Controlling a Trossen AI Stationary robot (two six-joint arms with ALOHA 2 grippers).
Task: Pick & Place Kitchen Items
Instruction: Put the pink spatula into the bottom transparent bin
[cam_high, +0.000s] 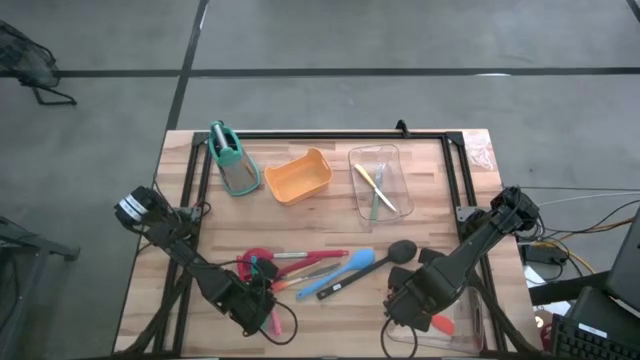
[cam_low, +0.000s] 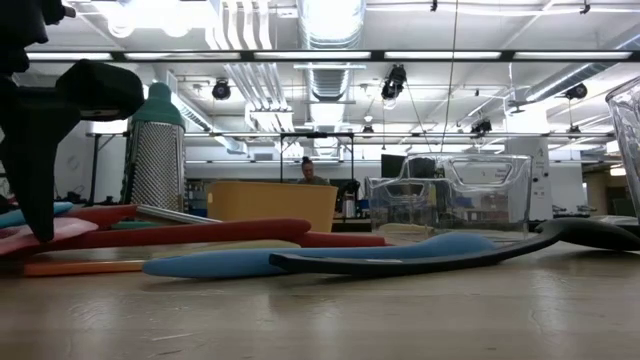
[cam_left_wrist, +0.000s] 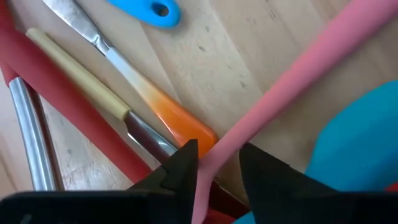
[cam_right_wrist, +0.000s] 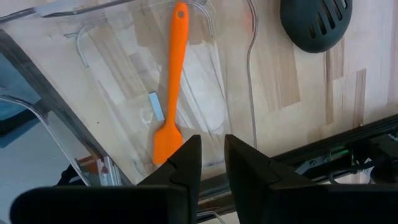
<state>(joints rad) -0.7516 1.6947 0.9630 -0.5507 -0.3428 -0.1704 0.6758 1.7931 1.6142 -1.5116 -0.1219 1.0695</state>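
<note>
Closest to the left wrist camera, the left gripper (cam_left_wrist: 217, 165) has its two dark fingers narrowly parted on either side of a pink spatula handle (cam_left_wrist: 292, 78); whether they actually press it I cannot tell. That handle slants away from the fingers across the wood, passing an orange-handled knife (cam_left_wrist: 149, 99) and a teal spatula blade (cam_left_wrist: 360, 143). From overhead, this gripper (cam_high: 255, 300) sits at the left end of the utensil pile, left of the blue spatula (cam_high: 345, 272), whose long axis slants up toward the right. The table-level camera shows a dark finger (cam_low: 40, 150) planted among the red and pink handles, with the blue spatula (cam_low: 330, 255) and black ladle (cam_low: 440, 255) lying flat, lengthwise across the table.

Right of the blue spatula, the right gripper (cam_high: 415, 305) hangs over a clear tray (cam_right_wrist: 112, 81). Its wrist camera alone shows fingers (cam_right_wrist: 183, 162) close together with a slim gap, gripping nothing, well above an orange spatula (cam_right_wrist: 171, 87) lying in the tray, blade toward the fingers.
</note>
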